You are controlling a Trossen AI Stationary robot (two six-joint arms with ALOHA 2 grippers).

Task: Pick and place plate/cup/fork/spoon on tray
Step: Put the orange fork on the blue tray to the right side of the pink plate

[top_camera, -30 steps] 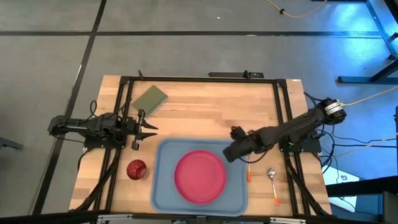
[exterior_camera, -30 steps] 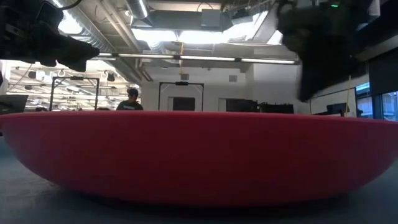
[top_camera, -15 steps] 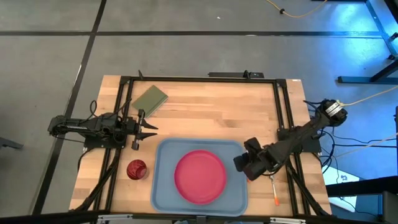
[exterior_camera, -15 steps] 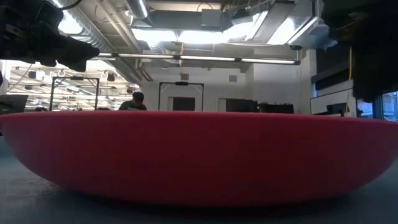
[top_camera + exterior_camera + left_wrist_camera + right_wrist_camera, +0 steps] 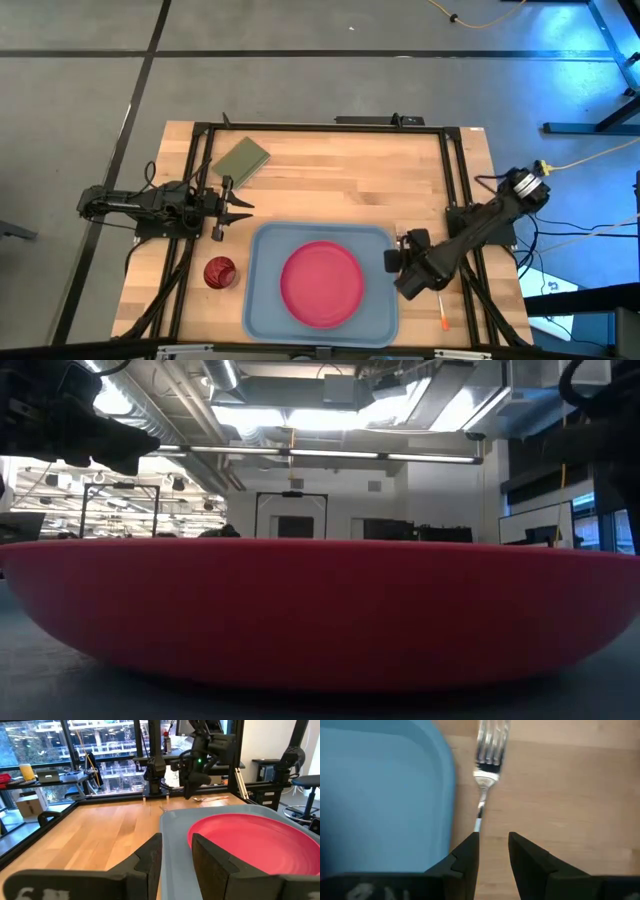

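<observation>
The pink-red plate [image 5: 322, 283] lies flat in the light blue tray [image 5: 262, 300] and fills the low view [image 5: 320, 610]. The dark red cup [image 5: 219, 272] stands on the table left of the tray. My right gripper [image 5: 493, 847] is open, low over the fork [image 5: 487, 750] beside the tray's right edge. The fork's tines point away from it and its shaft runs under one finger [image 5: 470, 851]. In the high view my right gripper [image 5: 402, 262] hides the fork. The spoon's orange handle [image 5: 441, 314] shows right of it. My left gripper [image 5: 238, 207] waits open at the table's left. My right gripper stands over the fork's thin neck [image 5: 478, 820], which runs out of sight under one finger. I cannot tell whether that finger touches it. The fork lies flat on the table.
An olive green pad [image 5: 241, 158] lies at the table's far left. Bare wood lies between the pad and the tray. The black frame rails [image 5: 455, 180] run along the table's sides. The tray's raised right edge [image 5: 445, 785] is close beside the fork.
My right gripper has swung from above the tray's far right corner toward the table's near and right edges, and now stands over the fork beside the tray's right edge. In the low view its arm has gone off to the right. The plate has not moved.
</observation>
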